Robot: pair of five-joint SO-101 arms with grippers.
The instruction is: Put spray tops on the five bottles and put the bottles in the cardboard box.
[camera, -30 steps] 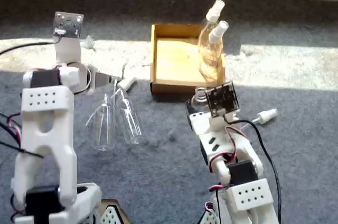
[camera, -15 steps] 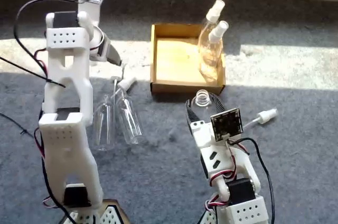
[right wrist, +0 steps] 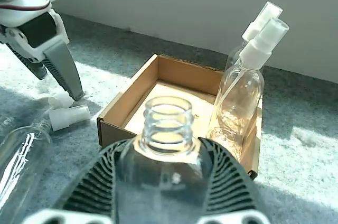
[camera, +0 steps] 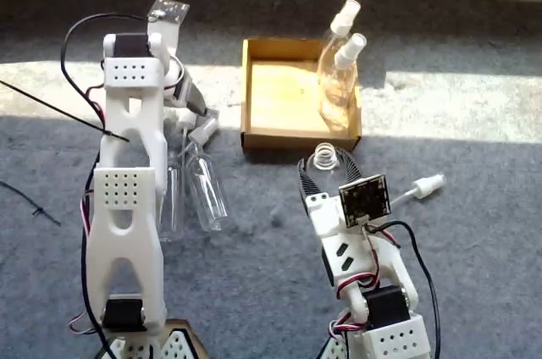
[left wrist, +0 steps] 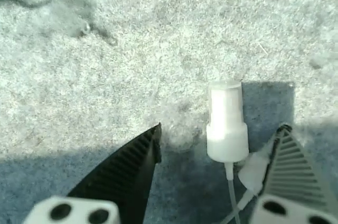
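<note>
My left gripper is open over the carpet, its fingers either side of a white spray top lying there; a second spray top lies by the pale finger. From above, that gripper is beside the box's left wall, over those spray tops. My right gripper is shut on an upright clear bottle with a bare threaded neck, just in front of the cardboard box. Two capped bottles lean in the box's right side. Two capless bottles lie on the carpet.
A third loose spray top lies on the carpet to the right of my right arm. The left arm's long white body stretches just left of the lying bottles. A wall runs behind the box.
The left arm came down to the spray tops beside the box. The right wrist turned slightly, still holding the bottle.
</note>
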